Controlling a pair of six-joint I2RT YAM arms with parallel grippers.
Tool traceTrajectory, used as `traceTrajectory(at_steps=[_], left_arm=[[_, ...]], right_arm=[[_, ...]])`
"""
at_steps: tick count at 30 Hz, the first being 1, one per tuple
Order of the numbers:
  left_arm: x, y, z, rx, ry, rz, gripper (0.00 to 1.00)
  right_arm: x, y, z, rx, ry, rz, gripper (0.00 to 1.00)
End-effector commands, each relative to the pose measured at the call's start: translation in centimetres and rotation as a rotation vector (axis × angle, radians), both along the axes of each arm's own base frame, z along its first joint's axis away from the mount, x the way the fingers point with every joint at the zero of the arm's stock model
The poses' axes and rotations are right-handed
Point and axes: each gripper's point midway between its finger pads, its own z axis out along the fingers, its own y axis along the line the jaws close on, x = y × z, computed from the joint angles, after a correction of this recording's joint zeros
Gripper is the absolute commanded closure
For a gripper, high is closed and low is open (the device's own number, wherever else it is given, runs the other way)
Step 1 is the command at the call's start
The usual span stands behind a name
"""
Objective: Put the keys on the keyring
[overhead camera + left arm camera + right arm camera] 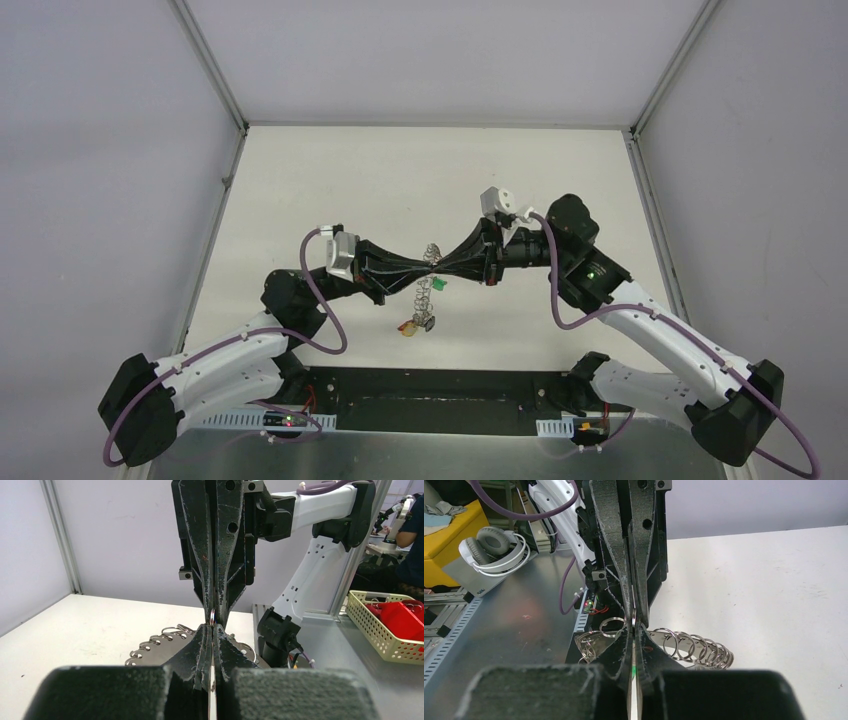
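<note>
Seen from the top camera, the left tool (426,267) and the right tool (441,265) are meeting tip to tip above the counter (420,170), both clenched. The keyring (424,298) is hanging edge-on between them, and the green-tagged key (440,285) is dangling just beside the tips.

In the left wrist view, the left tool seems to be gripping the keyring's rim. A small loop (213,616) is sitting exactly where the tips meet.

In the right wrist view, the right tool is pinching at that loop. Whether it is holding the loop or the key's head, I cannot tell. I think the left tool should be letting go of the ring now while the right is keeping its grip, without pulling sideways.
</note>
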Motion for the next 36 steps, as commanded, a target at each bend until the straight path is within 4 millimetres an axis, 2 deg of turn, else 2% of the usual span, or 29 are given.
traceTrajectory(at_steps=[1,3,6,11,14,22,32,36], left_arm=[[-0.8,0.6,1.5,-0.053,-0.045,-0.004,1.0],[-0.8,0.6,1.3,-0.044,-0.043,-0.001,0.98],[-0.8,0.8,0.9,-0.014,-0.035,0.014,0.81],[-0.1,1.3,-0.7,0.093,-0.005,0.086,0.64],[0.3,1.4,-2.8,0.238,0.007,0.116,0.6],[-0.1,0.5,-5.3,0.461,0.016,0.045,0.53],[-0.8,-2.5,-5.9,0.471,0.056,-0.153,0.72],[-0.7,-2.9,-5.7,0.438,0.063,-0.156,0.74]], right_arm=[[-0.3,0.0,1.4,0.034,-0.031,0.003,1.0],[-0.2,-0.1,1.1,0.014,-0.02,-0.008,1.0],[0.0,-0.3,0.3,-0.042,-0.001,-0.027,1.0],[0.2,-0.8,-2.0,-0.168,0.035,-0.039,1.0],[0.2,-1.1,-2.9,-0.24,0.057,-0.029,1.0],[0.1,-1.9,-5.0,-0.439,0.133,0.005,1.0],[0.2,-1.8,-5.3,-0.509,0.199,0.027,1.0],[0.1,-1.6,-5.2,-0.496,0.206,0.034,1.0]])
